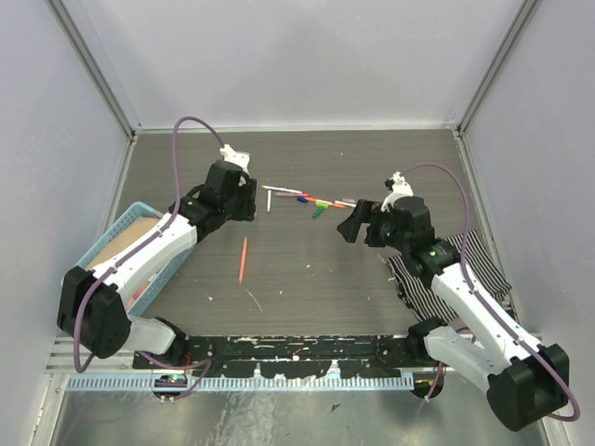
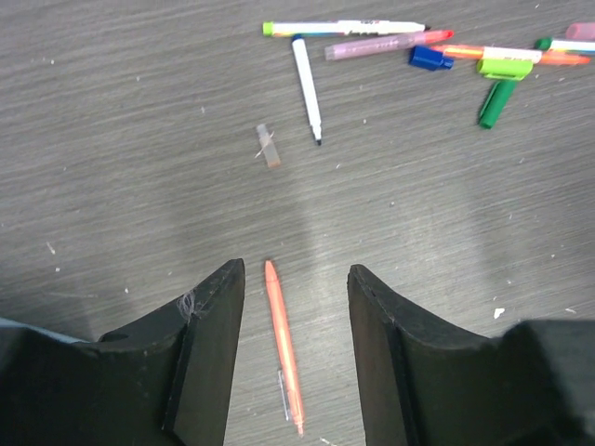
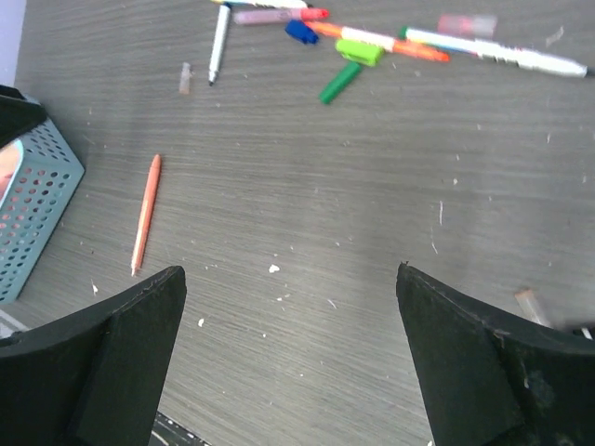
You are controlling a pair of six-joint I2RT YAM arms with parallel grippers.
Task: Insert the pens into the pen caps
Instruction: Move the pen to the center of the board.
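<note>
Orange pen (image 2: pixel 282 344) flat on the bench (image 2: pixel 139 139), framed by the left gripper (image 2: pixel 297 271), jaws spread — right gripper (image 3: pixel 290 274) wide too. Best drop straight, pinch mid-barrel, then head for the pen caps (image 2: pixel 429 59) beyond.

Orange pen (image 3: pixel 146 212) lies apart from clustered pens (image 3: pixel 390 43).

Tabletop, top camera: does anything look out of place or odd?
The thin all-orange pen lies alone on the grey wood-grain table, well apart from the cluster of white-barrelled marker pens and coloured caps farther back. Nothing looks spilled or broken.
</note>
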